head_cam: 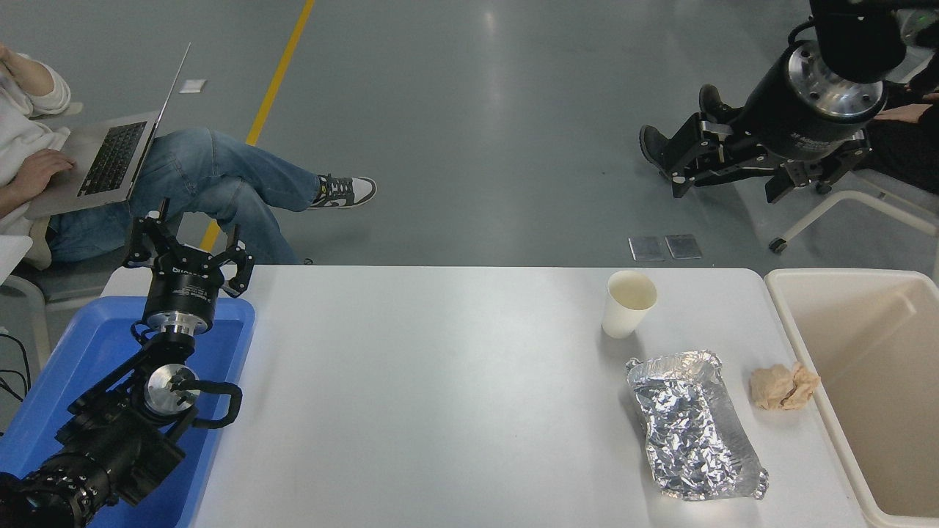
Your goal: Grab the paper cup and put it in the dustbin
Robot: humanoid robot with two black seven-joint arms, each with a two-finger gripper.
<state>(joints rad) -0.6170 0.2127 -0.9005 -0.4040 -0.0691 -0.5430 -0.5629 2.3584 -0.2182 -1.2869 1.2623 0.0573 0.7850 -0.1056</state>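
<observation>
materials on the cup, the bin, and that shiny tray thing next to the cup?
Paper cup: looks like matte white paper, with a rolled rim and cream inside.
Dustbin: seems to be beige moulded plastic, smooth with a slight sheen and a thick rounded rim.
Foil tray: most likely thin aluminium foil, going by its crinkled, mirror-bright surface.
</observation>
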